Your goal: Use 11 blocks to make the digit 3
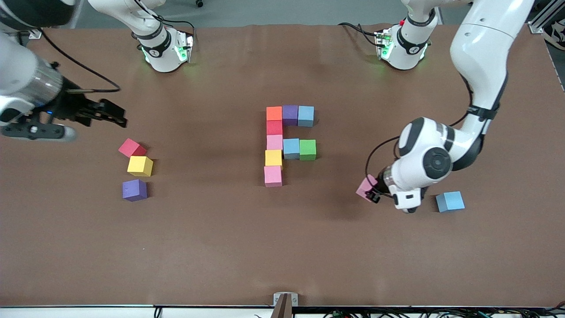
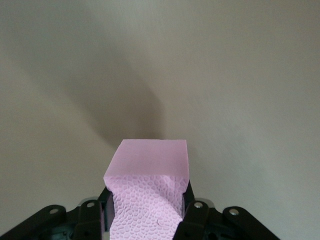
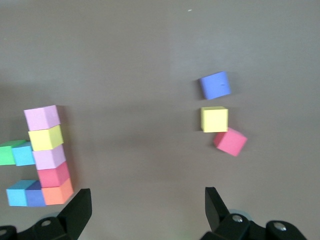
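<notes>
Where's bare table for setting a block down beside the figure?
Bare: beside the bottom pink block, under the green block, and the wide strip nearer the front camera. Crowded: the loose trio at the red block, and around the left gripper.

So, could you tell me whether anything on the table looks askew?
Yes: among the loose blocks toward the right arm's end, the red block sits rotated, corner touching the yellow block, unlike the squarely aligned unfinished digit 3.

You see two glossy white arms with black joint bands and green-lit bases. Black cables loop near the left hand (image 1: 374, 195); the right hand (image 1: 115, 115) is black, behind a silver wrist.
</notes>
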Available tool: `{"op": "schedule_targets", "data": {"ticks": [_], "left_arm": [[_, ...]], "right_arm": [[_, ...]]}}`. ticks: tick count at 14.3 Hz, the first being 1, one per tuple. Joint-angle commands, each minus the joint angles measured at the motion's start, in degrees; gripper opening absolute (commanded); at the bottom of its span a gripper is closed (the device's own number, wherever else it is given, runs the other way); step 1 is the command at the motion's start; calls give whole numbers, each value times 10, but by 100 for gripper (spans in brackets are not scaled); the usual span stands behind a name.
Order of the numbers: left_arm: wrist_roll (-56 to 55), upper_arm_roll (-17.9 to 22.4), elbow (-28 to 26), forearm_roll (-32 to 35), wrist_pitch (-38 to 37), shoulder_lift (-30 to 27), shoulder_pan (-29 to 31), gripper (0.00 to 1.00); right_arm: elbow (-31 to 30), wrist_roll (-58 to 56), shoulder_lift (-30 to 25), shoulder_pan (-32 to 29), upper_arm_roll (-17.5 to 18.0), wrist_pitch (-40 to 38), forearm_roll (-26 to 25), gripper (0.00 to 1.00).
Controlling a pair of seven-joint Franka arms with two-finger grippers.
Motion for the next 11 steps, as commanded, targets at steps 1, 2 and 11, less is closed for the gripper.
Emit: {"op": "schedule_targets", "data": {"ticks": [1,2,11], "left_arm": [[-114,3,62,3,-8,43,-50,24],[-150,3,75,3,-8,52,-64,24],[-411,12,138,8,13,108,-162,24]], "right_arm": [[-32,-34,-24,-47,10,14,-3,100],[-30,-39,-26,-60,10,14,-3,100],[19,-91,-24,-96,11,14,-31,100]]}}
